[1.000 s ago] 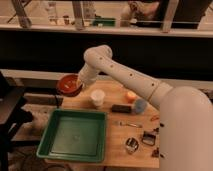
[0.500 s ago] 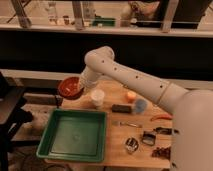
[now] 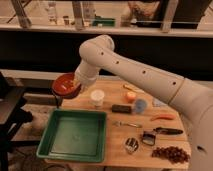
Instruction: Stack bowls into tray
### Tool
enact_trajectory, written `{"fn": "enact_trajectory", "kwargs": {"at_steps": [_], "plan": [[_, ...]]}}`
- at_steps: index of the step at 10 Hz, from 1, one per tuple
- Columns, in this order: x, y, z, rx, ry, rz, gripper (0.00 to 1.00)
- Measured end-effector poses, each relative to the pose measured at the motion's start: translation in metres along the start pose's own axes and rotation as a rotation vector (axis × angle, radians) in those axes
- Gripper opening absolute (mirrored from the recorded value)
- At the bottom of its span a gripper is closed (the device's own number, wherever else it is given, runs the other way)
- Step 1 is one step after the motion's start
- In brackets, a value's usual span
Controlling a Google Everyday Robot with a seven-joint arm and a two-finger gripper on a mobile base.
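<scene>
Round glossy bowl [image 3: 64,86] leftward, seemingly in fingers [image 3: 76,83]

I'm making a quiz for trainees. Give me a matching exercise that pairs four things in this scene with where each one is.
Things:
1. bowl
2. tray
3. white cup
4. metal cup

Places:
A. front left of the table
B. right of the tray, near the front edge
C. held up in the shut pincer, beyond the tray's far left corner
D. just behind the tray's far right corner

Pairs: 1-C, 2-A, 3-D, 4-B
</scene>
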Motion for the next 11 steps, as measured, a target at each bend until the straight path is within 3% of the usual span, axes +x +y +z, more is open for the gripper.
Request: {"fn": "enact_trajectory", "kwargs": {"at_steps": [3, 6, 11], "plan": [[-0.01, 0.009, 0.004, 0.002, -0.016, 0.004, 0.0], [-0.012, 0.026, 0.039, 0.024, -0.04, -0.02, 0.0], [-0.021, 0.047, 0.064, 0.049, -0.069, -0.025, 0.0]]}}
